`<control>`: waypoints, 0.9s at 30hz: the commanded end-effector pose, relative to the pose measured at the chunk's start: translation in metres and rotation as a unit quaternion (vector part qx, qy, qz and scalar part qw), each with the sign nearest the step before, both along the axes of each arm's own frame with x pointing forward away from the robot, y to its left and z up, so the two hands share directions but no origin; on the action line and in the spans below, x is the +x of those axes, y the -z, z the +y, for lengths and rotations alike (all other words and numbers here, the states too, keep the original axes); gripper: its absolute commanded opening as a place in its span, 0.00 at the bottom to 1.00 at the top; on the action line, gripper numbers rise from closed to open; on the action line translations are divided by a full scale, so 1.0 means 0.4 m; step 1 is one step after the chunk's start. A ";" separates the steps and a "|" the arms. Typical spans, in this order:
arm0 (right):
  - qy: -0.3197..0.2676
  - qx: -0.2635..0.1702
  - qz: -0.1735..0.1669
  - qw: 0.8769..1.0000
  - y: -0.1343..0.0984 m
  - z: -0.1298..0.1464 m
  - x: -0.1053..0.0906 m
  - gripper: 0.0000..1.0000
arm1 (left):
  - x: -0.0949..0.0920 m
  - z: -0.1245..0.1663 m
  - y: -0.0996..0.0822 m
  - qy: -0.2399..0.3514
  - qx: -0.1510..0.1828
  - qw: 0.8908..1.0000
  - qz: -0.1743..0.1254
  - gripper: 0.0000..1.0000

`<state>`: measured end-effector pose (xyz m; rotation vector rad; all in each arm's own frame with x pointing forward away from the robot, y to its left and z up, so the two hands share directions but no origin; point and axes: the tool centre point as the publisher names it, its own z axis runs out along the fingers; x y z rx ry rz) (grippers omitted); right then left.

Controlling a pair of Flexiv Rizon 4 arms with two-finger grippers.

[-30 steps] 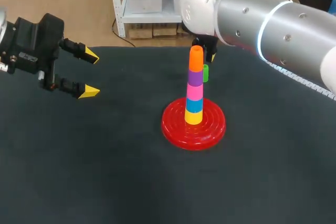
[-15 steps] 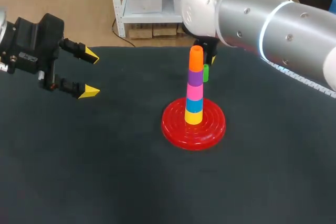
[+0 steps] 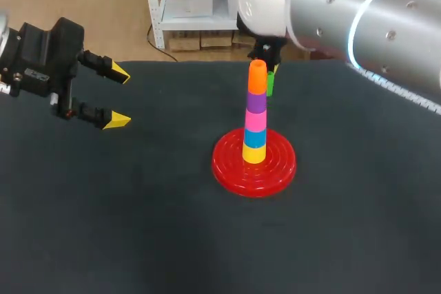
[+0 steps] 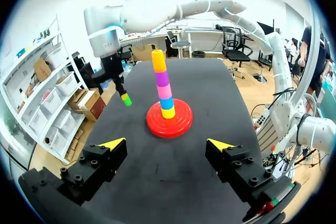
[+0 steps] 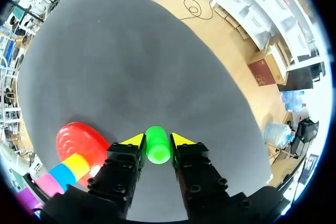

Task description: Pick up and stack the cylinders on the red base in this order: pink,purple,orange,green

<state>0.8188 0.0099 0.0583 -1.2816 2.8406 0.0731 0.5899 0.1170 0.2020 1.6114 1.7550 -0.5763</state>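
The red base (image 3: 253, 165) carries a stack of yellow, blue, pink, purple and orange cylinders (image 3: 255, 111) near the table's middle. Just behind the stack's top, my right gripper (image 3: 271, 74) is shut on the green cylinder (image 3: 270, 84), held above the table. In the right wrist view the green cylinder (image 5: 157, 145) sits upright between both yellow fingertips, with the red base (image 5: 79, 137) off to one side below. My left gripper (image 3: 118, 96) hangs open and empty at the table's far left. Its wrist view shows the stack (image 4: 163, 90) ahead and the green cylinder (image 4: 126, 99) beside it.
Dark cloth covers the table (image 3: 138, 225). The table's back edge runs close behind my right gripper. Nothing else lies on the cloth.
My right gripper's fingers closed on the green cylinder and raised it a little, from beside the purple piece to beside the orange one. The left arm has kept still.
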 end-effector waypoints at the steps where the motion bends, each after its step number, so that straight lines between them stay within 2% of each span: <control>1: -0.017 0.013 -0.056 0.998 -0.158 -0.029 -0.116 0.00 | 0.001 0.001 0.004 0.001 -0.001 1.000 -0.001 1.00; 5: -0.061 0.002 -0.083 0.995 -0.296 -0.029 -0.188 0.00 | 0.001 0.001 0.004 0.001 -0.001 1.000 -0.001 1.00; 8: -0.087 0.009 -0.110 0.990 -0.391 -0.031 -0.258 0.00 | 0.001 0.001 0.004 0.001 -0.001 1.000 -0.001 1.00; 14: -0.134 0.024 -0.151 0.979 -0.525 -0.025 -0.389 0.00 | 0.001 0.001 0.004 0.001 -0.001 1.000 -0.001 1.00; 20: -0.157 0.037 -0.151 0.975 -0.568 -0.012 -0.469 0.00 | 0.001 0.001 0.004 0.001 -0.001 1.000 -0.001 1.00; 27: -0.182 0.043 -0.159 0.969 -0.592 0.009 -0.505 0.00 | 0.001 0.001 0.004 0.001 -0.001 1.000 -0.001 1.00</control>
